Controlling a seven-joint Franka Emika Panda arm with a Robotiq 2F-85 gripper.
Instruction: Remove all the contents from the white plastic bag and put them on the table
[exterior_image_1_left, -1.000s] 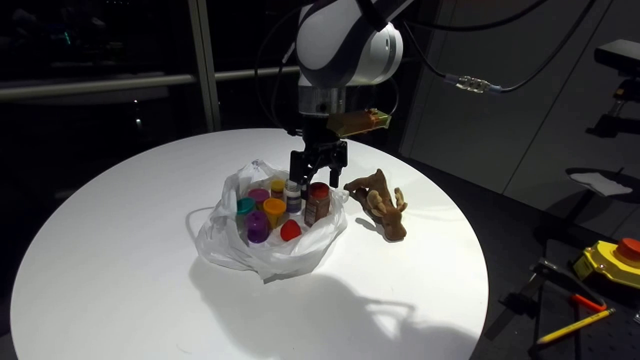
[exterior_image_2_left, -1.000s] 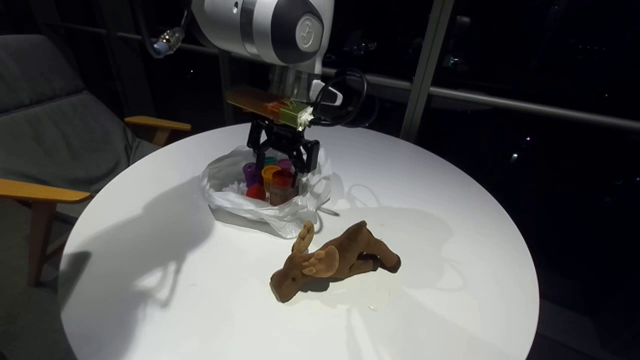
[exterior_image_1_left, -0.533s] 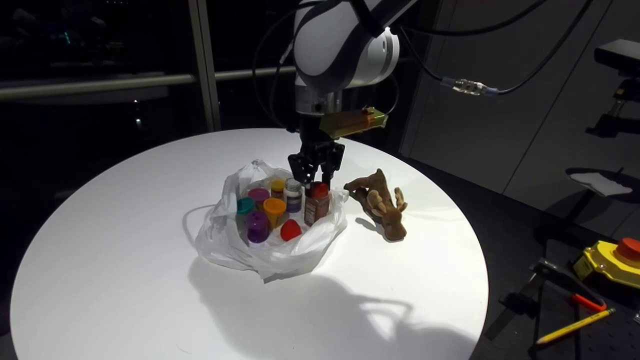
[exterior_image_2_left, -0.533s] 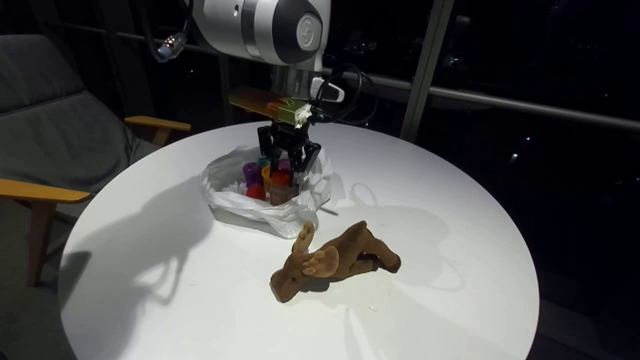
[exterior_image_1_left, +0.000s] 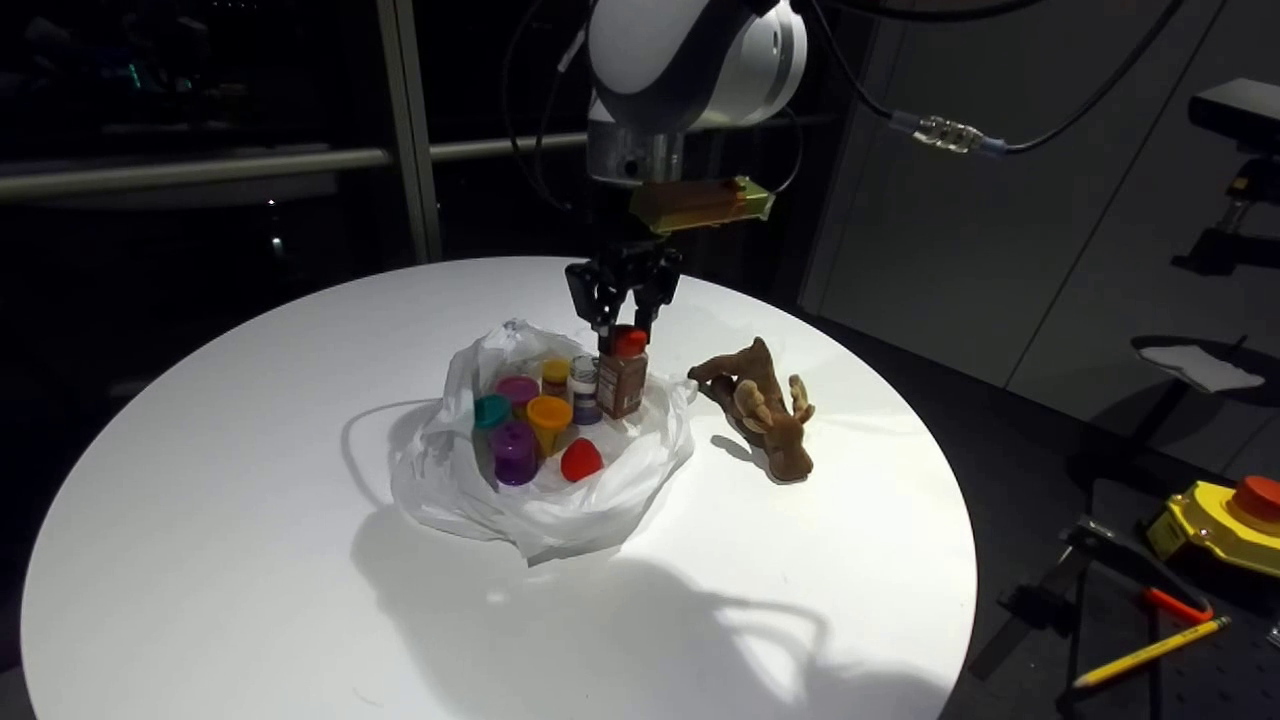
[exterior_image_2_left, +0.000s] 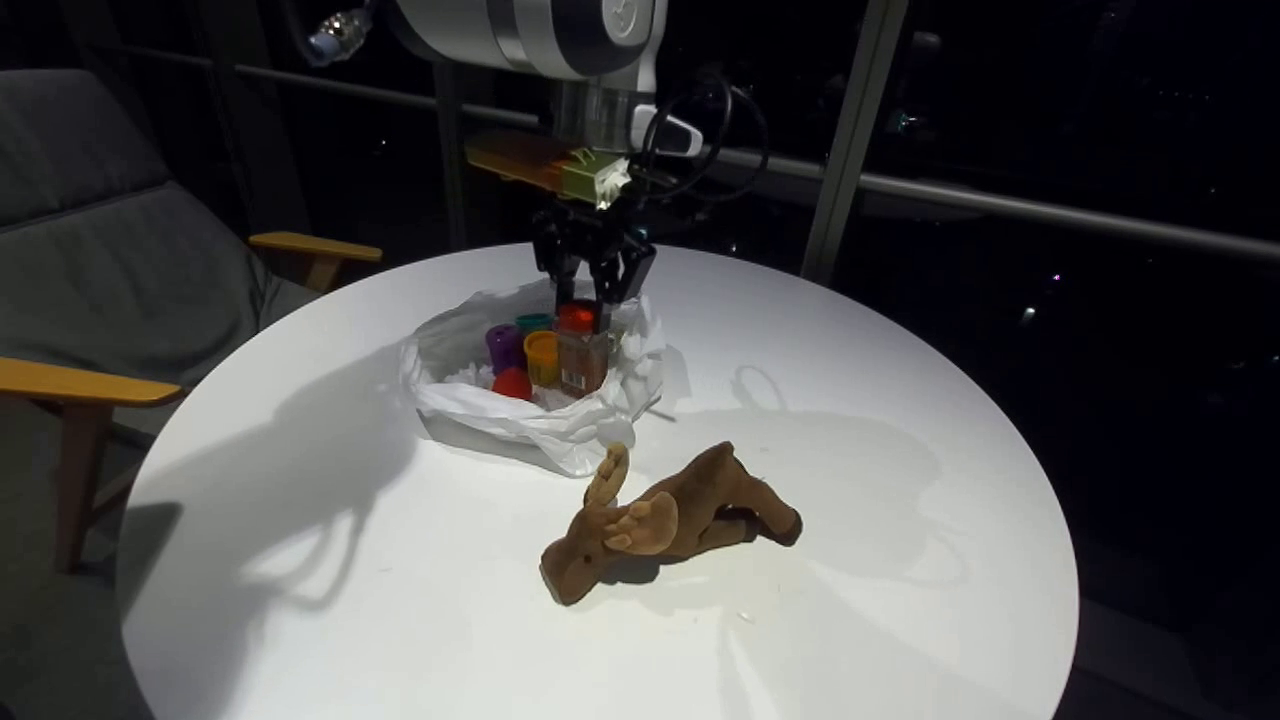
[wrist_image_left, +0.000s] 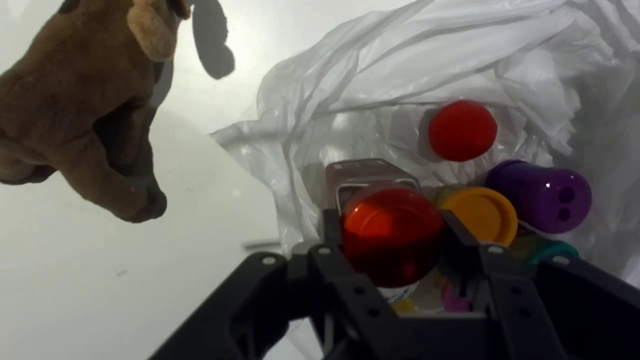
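Note:
My gripper is shut on the red lid of a brownish clear bottle, one finger on either side of the lid. The bottle hangs upright, its base still within the mouth of the white plastic bag. Around it in the bag stand a white bottle, an orange-lidded tub, a purple tub, a teal-lidded tub, a pink-lidded tub, a yellow-lidded one and a small red object. A brown moose toy lies outside the bag on the white table.
The bag's crumpled rim rises round the items on all sides. The moose toy lies close to the bag, on the side of the held bottle. A chair stands beyond the table's edge, and a small stand with a red-and-yellow button is beside it.
The fingers came down from open round the bottle's red lid and closed on it. The gripper then rose, lifting the bottle and shifting it slightly towards the white bottle.

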